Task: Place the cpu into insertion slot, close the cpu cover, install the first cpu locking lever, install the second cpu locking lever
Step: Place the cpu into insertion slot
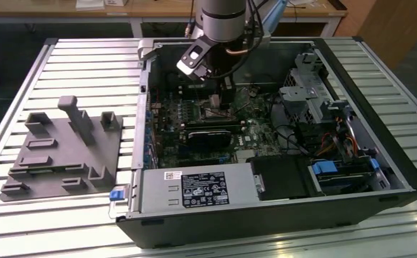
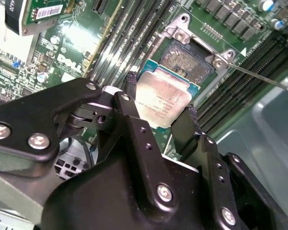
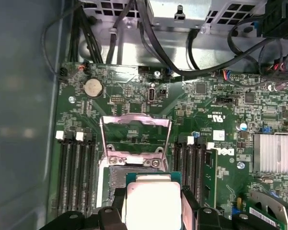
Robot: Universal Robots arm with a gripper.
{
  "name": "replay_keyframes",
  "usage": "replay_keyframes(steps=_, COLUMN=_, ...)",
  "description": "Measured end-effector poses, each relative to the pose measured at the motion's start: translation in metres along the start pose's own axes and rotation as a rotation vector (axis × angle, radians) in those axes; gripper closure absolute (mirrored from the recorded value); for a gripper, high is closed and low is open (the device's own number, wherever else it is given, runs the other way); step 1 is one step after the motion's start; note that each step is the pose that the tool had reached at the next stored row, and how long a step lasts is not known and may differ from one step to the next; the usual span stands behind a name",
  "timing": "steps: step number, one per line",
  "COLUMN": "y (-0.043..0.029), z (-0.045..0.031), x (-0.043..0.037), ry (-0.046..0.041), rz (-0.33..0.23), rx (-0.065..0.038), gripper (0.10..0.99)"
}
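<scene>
From the exterior view's upper centre the arm (image 1: pixel 223 19) reaches down into the computer case (image 1: pixel 382 137). Its fingers (image 2: pixel 186 130) pinch the cpu (image 2: pixel 163 98) just above the insertion slot (image 2: pixel 189 57); the cpu cover (image 3: pixel 134 119) stands raised.

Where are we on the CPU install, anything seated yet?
Done: nothing seated; the insertion slot is bare. In hand: the gripper has its jaws shut on the cpu, held close by the slot, not in it. Left: seating the cpu, closing the cpu cover, which stands flipped open, and the levers; one locking lever sticks out free beside the slot.
</scene>
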State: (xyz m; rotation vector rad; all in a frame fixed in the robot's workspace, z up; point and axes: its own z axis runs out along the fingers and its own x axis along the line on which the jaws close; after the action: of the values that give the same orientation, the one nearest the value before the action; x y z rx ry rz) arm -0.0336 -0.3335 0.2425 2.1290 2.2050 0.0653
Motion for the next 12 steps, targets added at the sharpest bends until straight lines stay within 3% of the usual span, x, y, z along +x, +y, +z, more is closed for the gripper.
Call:
replay_keyframes(steps=2, y=-0.0003, z=0.0035, x=0.0009, ry=-0.0036, rz=0.000, rx=0.000, gripper=0.545)
replay_keyframes(steps=12, y=-0.0026, z=0.0143, x=0.0065, ry=-0.0036, rz=0.000, rx=0.000, gripper=0.545)
